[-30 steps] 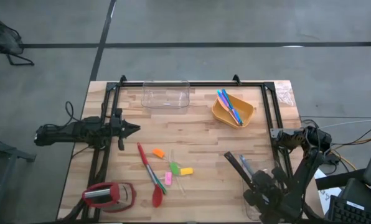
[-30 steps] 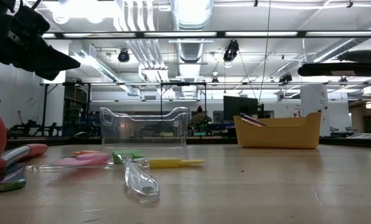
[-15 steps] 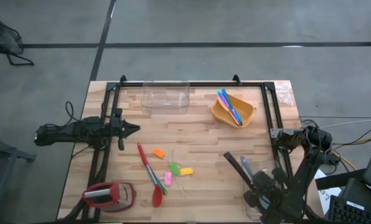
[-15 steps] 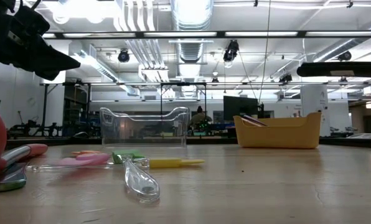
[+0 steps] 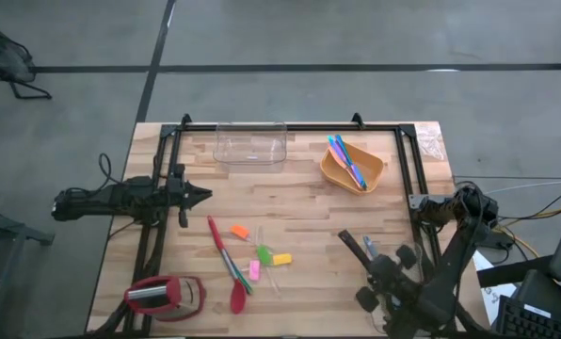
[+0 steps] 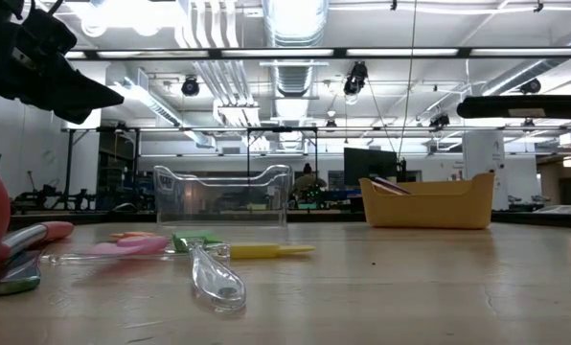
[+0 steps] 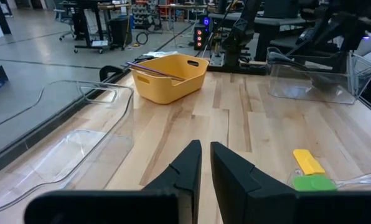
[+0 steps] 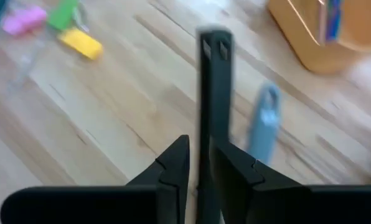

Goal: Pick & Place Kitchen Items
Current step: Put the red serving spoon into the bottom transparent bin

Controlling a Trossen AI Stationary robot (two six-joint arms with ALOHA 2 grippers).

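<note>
1. The right gripper (image 8: 197,167), near the counter's (image 5: 299,221) front right corner, has its fingers (image 8: 173,162) above a long black utensil (image 8: 214,81), holding nothing.
2. A grey-blue spatula (image 8: 262,127) rests in a clear bin just beside it.
3. The orange bowl (image 5: 352,168) near the back edge already holds thin cutlery (image 5: 346,158), the likely destination.
4. The left gripper (image 7: 202,165) waits at the left edge, fingers slightly open, empty.
5. The red spatula (image 5: 226,264) and neon pieces (image 5: 262,254) lie mid-counter toward the front, unsorted.

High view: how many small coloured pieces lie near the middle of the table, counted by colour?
Orange piece: 1
Green piece: 1
Yellow piece: 1
Pink piece: 1
Total: 4
</note>
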